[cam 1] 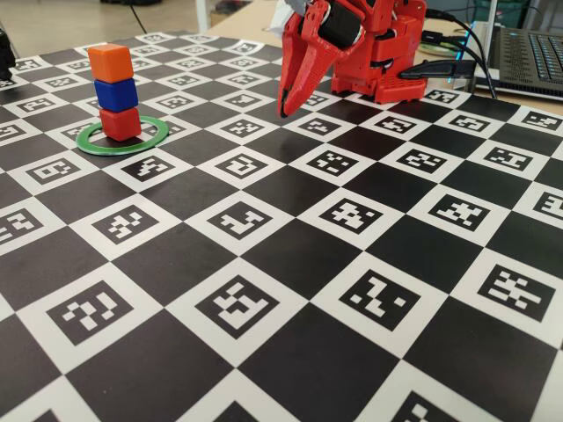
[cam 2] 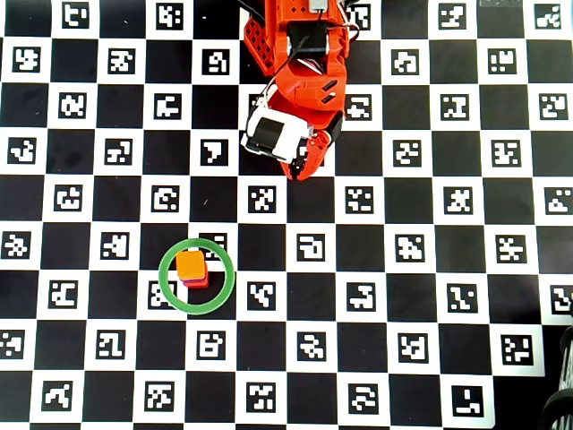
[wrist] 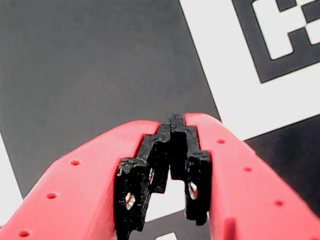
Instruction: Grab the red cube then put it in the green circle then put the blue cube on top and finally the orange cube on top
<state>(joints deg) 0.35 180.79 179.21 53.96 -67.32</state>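
Fixed view: laptop (cam 1: 530, 54) behind claw (cam 1: 286, 110), seemingly closed.

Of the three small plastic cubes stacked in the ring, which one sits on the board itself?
The matte red cube. It is the bottom one, inside the flat green ring, with the dark blue cube on it and the bright orange cube topmost.

Cubes: three in total, stacked. One red cube (cam 1: 120, 124), one blue cube (cam 1: 116, 94), one orange cube (cam 1: 111, 62). Rings: one green circle (cam 1: 158, 139). Arms: one, with one gripper (cam 1: 288, 111). Laptops: one laptop (cam 1: 526, 54).
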